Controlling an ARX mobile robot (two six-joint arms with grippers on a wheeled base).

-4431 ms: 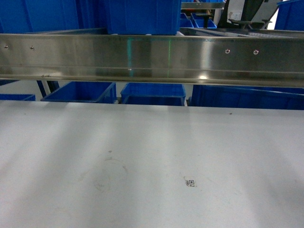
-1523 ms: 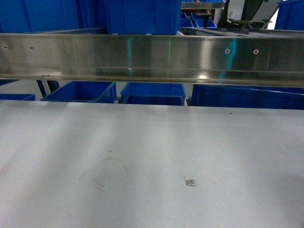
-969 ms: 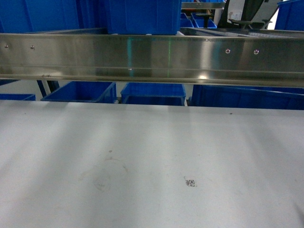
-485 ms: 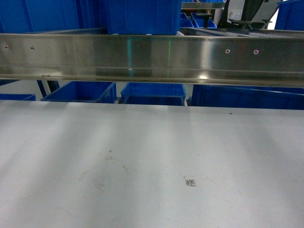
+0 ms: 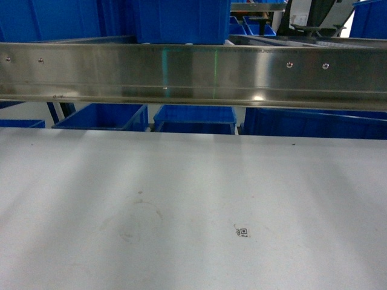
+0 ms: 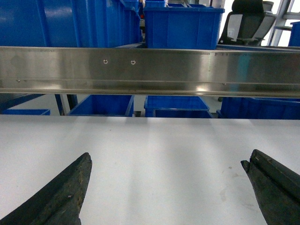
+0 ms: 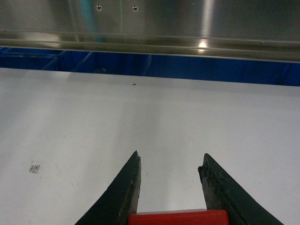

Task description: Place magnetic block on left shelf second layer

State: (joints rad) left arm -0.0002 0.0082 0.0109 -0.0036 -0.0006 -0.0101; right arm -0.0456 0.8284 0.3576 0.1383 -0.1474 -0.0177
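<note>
Small red cube magnetic block [image 7: 178,217], seemingly light, rigid and smooth-faced, wedged by opposite flat sides deep between dark right gripper [image 7: 169,171] fingers above white table [image 7: 70,117]; left gripper [image 6: 166,164] wide, empty.

tabletop [image 5: 181,181]: flat, white-grey, faint ring marks L of ctr | small QR-type sticker [image 5: 242,231] on it, R of ctr | horiz steel beam [image 5: 193,72] w/ screws spans view above table | blue crates [image 5: 195,118] behind, below beam | office chair [image 6: 248,21] far R bkgd
</note>
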